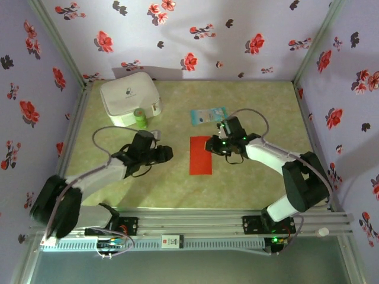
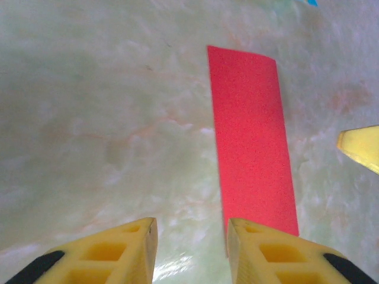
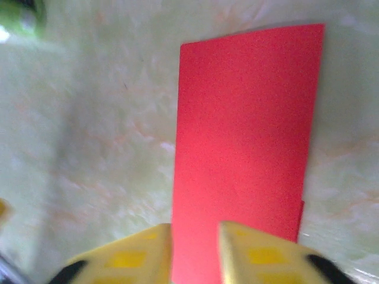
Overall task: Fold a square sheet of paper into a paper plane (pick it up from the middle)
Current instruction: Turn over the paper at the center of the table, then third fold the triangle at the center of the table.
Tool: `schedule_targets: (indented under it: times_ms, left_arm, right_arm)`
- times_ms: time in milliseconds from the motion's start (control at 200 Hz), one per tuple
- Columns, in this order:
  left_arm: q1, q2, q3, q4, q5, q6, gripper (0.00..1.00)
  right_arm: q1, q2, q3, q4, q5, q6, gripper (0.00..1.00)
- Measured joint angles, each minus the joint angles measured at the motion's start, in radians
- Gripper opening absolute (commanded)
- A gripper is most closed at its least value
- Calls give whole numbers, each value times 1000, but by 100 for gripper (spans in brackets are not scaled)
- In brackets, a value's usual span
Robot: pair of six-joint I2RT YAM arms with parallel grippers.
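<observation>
Yellow fingers (image 2: 133, 245) of the left gripper (image 2: 190, 229) stand moderately apart over the bare table (image 2: 89, 118) and hold nothing. One tip sits just at a corner of the square sheet of paper (image 2: 251, 136). The sheet lies flat mid-table, folded to a narrow red rectangle. Thin, light and limp, it will likely slide and crease easily, so pinching mid-edge seems safest. On its right, the right gripper (image 3: 194, 231) shows a narrow gap and grips nothing.
</observation>
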Motion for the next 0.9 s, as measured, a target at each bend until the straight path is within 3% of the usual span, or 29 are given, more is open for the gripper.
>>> schedule_targets:
  times_ms: [115, 245, 900]
  left_arm:
    - [-29, 154, 70, 65, 83, -11, 37]
    - [-53, 268, 111, 128, 144, -44, 38]
    - [-57, 391, 159, 154, 187, -90, 41]
  right_arm:
    - [-69, 24, -120, 146, -96, 100, 2]
    - [-80, 77, -138, 242, -164, 159, 1]
    - [-120, 232, -179, 433, -257, 191, 1]
